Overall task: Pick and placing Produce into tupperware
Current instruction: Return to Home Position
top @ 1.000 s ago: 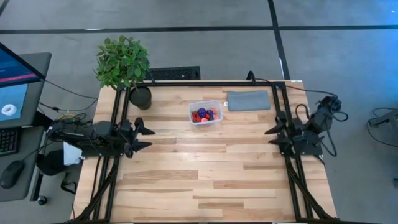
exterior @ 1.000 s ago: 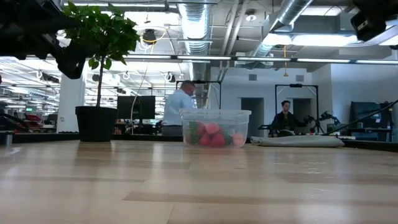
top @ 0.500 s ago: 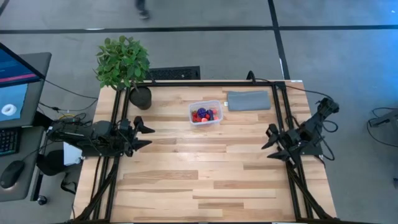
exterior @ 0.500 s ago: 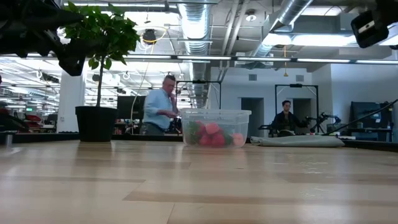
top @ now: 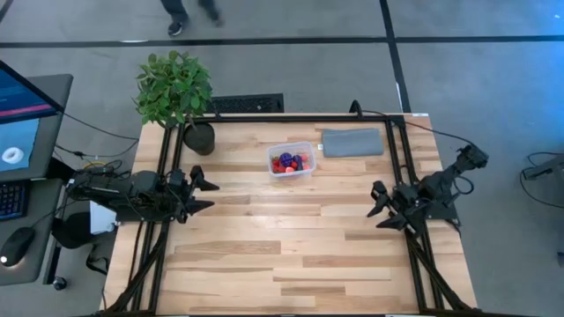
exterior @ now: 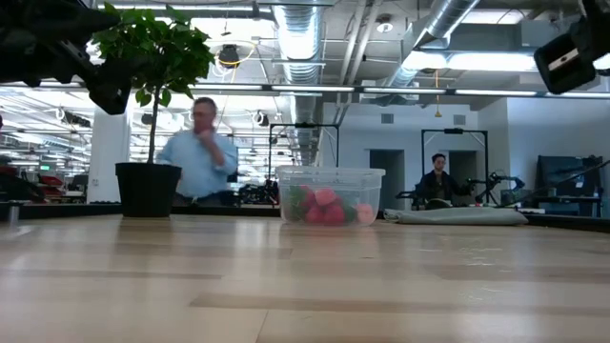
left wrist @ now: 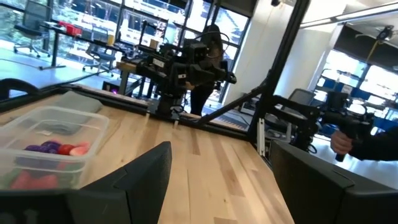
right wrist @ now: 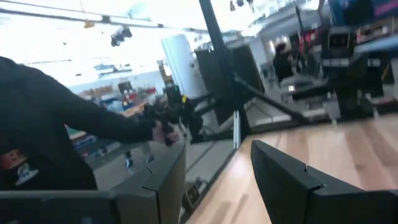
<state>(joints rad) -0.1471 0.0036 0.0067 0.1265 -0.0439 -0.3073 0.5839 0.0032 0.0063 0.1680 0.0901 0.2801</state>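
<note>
Open and empty, the left gripper [top: 213, 195] and right gripper [top: 377, 206] sit well apart from the box [top: 304, 146]; its fruit [top: 291, 162] seems light, probably slick: pinch mid-body.

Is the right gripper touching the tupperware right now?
Apart. The high view shows the right gripper, open, far to the right of the tupperware, with bare table between them.

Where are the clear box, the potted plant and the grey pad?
clear box [top: 293, 145]: high view, its rim.
potted plant [top: 174, 88]: high view, its leaves.
grey pad [top: 352, 142]: high view, its middle.
</note>
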